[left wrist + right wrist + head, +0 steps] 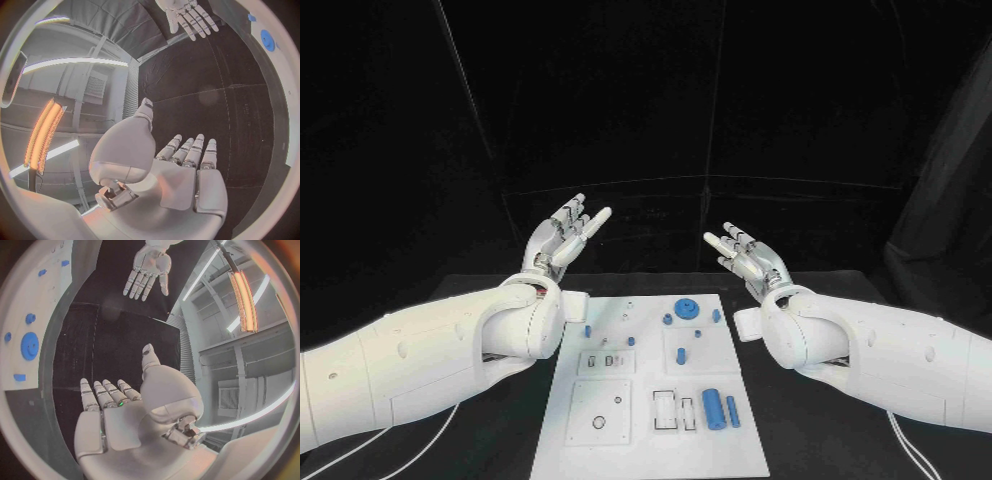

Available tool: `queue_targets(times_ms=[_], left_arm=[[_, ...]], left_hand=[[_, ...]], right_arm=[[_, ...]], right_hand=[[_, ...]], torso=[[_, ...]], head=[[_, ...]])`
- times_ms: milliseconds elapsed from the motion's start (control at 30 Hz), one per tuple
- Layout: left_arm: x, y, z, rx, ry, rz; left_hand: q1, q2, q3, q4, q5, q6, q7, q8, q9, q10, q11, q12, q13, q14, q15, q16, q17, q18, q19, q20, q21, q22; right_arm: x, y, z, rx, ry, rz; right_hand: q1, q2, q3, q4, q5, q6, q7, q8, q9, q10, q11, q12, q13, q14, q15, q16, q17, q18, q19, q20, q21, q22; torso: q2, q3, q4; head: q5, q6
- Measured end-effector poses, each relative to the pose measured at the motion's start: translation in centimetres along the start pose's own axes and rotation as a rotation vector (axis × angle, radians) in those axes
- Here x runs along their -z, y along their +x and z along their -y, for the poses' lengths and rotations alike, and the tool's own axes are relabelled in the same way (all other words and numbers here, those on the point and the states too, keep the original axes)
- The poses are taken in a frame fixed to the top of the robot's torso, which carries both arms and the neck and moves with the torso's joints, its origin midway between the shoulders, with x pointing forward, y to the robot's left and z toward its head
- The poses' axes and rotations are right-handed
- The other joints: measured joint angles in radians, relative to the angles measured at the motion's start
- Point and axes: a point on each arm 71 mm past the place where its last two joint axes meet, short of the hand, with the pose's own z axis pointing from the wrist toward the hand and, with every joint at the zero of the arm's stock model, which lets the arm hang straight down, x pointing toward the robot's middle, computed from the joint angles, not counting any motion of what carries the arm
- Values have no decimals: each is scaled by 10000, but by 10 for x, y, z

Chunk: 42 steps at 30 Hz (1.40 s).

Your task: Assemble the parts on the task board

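Observation:
The white task board (625, 440) lies in the middle of the black table between my arms. Small blue parts lie on it: a round gear (687, 307) near the far edge, two long pins (714, 410) at the near right, and several small pieces (681, 355) between. My left hand (565, 238) is raised above the board's far left corner, fingers straight and apart, holding nothing. My right hand (749, 258) is raised beyond the far right corner, also spread and empty. The right wrist view shows the gear (29, 346) and the left hand (147, 270); the left wrist view shows the right hand (187, 17).
The board carries empty rectangular cut-outs (665, 408) and a round hole (599, 423) near its front. Black table (488, 440) runs on both sides of the board. A dark curtain closes the back.

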Motion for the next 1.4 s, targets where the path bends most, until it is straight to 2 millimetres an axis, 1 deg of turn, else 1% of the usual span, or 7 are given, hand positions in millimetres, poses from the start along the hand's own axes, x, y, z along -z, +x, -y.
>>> queue_targets(times_ms=[167,367,500,700,933,1133,1400], left_arm=[[0,1,1,113,149,-177],[0,0,1,164,226,-248],[1,-29,0,26,201,20],[6,-33,2,172,177,-279],[18,-39,8,184,157,-761],[33,-32,18,341,149,-1415],[48,-14,27,671,81,-2276]], left_hand=[[320,27,68,114,23,260,-7,62,38,239,240,62,45,557,172,144,99,134,216,194,116,67],[470,162,180,2,23,1876,100,470,250,2465,742,643,326,3969,507,1230,622,-112,2823,219,1195,658],[755,220,228,-215,23,4238,302,1066,530,6109,516,1642,704,6225,69,2074,919,200,5973,162,2569,1268],[1098,197,343,-642,22,6525,731,1542,690,7868,87,1928,689,7911,-431,2442,1190,299,7668,-98,3130,1386],[1247,170,385,-979,21,7172,860,1542,591,8805,-189,1856,643,8985,-764,2590,1588,296,8612,-442,3250,1360],[1335,173,426,-1104,17,7292,807,1496,548,9051,-278,1739,628,9376,-911,2672,1847,293,8945,-612,3335,1361],[1335,173,399,-1130,16,7326,842,1433,519,9051,-278,1664,604,9376,-911,2672,1896,292,8946,-612,3335,1329]], right_arm=[[-7,3,-1,215,94,-1178],[-10,7,-2,353,222,-2048],[-13,-15,-1,2100,-327,-1863],[-16,-17,-9,4188,-1186,-2153],[-24,-13,-25,6296,-1918,-2604],[-32,-3,-35,8380,-2281,-3048],[-40,20,-39,11375,-2618,-3575]], right_hand=[[795,36,290,-571,0,736,27,224,114,971,185,213,115,1137,131,289,137,156,679,22,361,175],[1687,-7,835,-1414,141,3065,194,842,430,4028,124,948,396,4240,-33,1121,422,622,2765,25,1427,678],[2079,-87,1206,-1785,210,4938,358,1242,586,5870,-91,1268,438,6228,-319,1559,506,945,4161,-22,2170,983],[2390,-292,1637,-2088,266,6811,652,1381,605,7715,-418,1297,437,8355,-769,1761,532,1167,5754,-324,3166,1378],[2636,-538,2103,-2190,363,7998,855,1353,559,9050,-720,1032,436,10107,-1222,1905,660,1166,6782,-771,4321,1927],[2676,-900,2528,-2210,443,8700,690,1153,548,9975,-973,774,436,11644,-1651,2247,1036,1166,7377,-1184,5737,2715],[2335,-1598,3309,-2217,443,9365,380,739,538,10717,-1330,501,470,13647,-2223,3475,2351,1165,8118,-1753,8180,4123]], torso=[[0,0,0],[-1,-1,0],[4,-19,0],[101,-51,-4],[287,-54,61],[531,-53,150],[992,-135,337]], head=[[0,0],[0,0],[-13,-91],[0,-87],[-19,-40],[-92,39],[-214,81]])
